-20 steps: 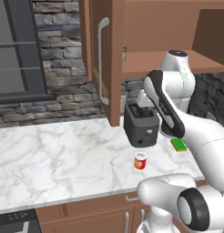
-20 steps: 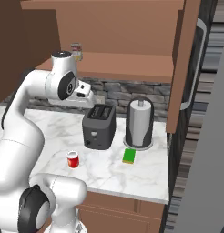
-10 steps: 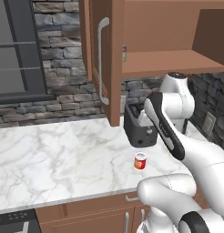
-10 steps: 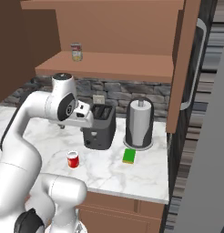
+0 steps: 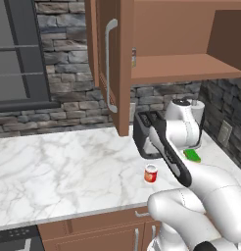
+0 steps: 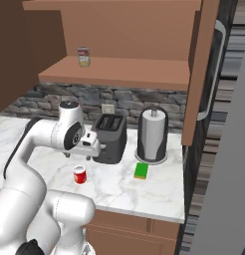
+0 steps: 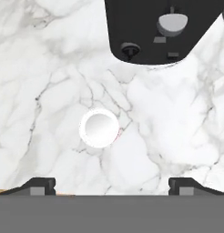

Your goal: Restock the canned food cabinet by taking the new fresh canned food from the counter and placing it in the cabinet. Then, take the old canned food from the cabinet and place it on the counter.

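Red cylindrical can (image 7: 99, 128) with a white rim stands upright on the white marble bench (image 7: 50, 68), below and ahead of the fingers (image 7: 42, 186), which are spread wide, empty, apparently for straddling it.

A red can (image 5: 151, 174) with a white rim stands on a white bench (image 5: 68, 171) veined in grey, near a black toaster (image 6: 110, 138), a green sponge (image 6: 141, 171), and a brown wooden cabinet (image 6: 134, 74) holding an olive-grey can (image 6: 84, 57).
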Tool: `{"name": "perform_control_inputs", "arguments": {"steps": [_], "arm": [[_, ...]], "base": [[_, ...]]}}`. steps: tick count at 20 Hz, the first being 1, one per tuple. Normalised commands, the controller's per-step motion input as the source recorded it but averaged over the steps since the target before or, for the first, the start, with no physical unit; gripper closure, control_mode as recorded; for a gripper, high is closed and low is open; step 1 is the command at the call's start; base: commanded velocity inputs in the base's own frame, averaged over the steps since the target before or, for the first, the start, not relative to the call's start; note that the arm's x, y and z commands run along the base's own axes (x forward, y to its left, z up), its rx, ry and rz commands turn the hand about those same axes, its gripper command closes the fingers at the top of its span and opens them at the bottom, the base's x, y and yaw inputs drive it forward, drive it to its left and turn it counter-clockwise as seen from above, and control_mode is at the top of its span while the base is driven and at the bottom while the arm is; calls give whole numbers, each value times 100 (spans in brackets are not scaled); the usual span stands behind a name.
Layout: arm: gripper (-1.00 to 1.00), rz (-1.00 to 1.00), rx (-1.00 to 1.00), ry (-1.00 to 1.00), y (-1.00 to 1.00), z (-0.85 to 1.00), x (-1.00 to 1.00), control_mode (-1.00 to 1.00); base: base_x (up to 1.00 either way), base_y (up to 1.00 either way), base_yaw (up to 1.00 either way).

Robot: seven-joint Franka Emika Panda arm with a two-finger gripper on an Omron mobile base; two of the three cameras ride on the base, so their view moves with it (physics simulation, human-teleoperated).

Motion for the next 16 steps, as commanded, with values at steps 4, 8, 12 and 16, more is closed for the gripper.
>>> {"name": "perform_control_inputs", "arguments": {"steps": [4, 8, 12, 16], "arm": [[-100, 0, 0, 13, 3, -37, 4, -100], [-100, 0, 0, 14, 6, -40, 15, -100], [-100, 0, -1, 12, 3, -33, 19, -100], [-100, 0, -2, 10, 3, -22, 19, -100]], "base": [[0, 0, 0], [0, 0, 0], [0, 0, 0], [0, 0, 0]]}}
